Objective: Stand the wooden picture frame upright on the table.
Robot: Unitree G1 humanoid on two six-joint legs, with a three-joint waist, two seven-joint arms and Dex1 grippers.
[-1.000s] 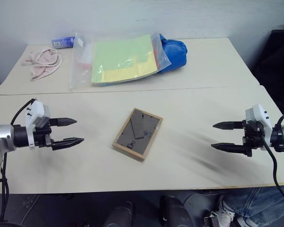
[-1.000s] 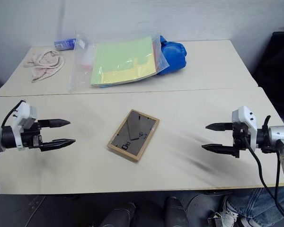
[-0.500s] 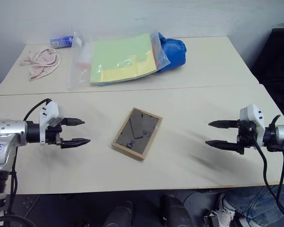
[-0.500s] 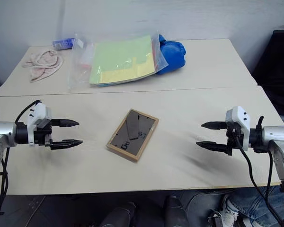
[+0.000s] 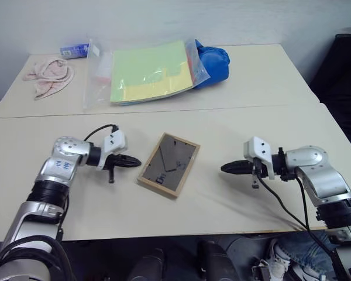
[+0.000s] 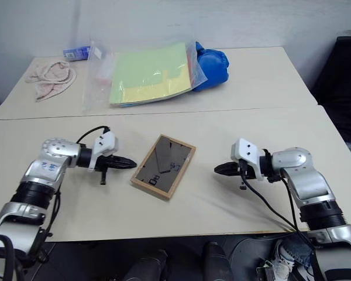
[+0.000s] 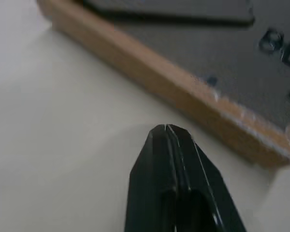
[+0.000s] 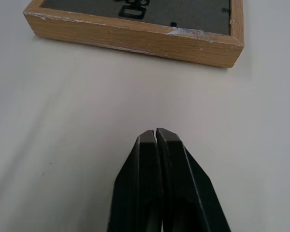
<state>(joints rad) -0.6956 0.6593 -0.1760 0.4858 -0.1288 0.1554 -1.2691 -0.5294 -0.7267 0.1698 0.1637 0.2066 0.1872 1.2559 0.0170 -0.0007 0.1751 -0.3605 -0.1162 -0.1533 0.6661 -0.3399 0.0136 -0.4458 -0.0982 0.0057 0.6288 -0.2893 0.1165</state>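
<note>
Both grippers, left (image 5: pixel 136 161) & right (image 5: pixel 224 168), closed in beside frame (image 5: pixel 169 164), fingers pinched.

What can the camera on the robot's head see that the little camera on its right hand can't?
The left eye view alone takes in the closed left gripper, the clear bag of green and yellow paper, the blue bundle and the pink cloth. The right wrist view alone gives a close look at the worn light-wood edge of the small wooden picture frame. Both show that frame lying back-up on the cream table and the closed right gripper, short of it.
</note>
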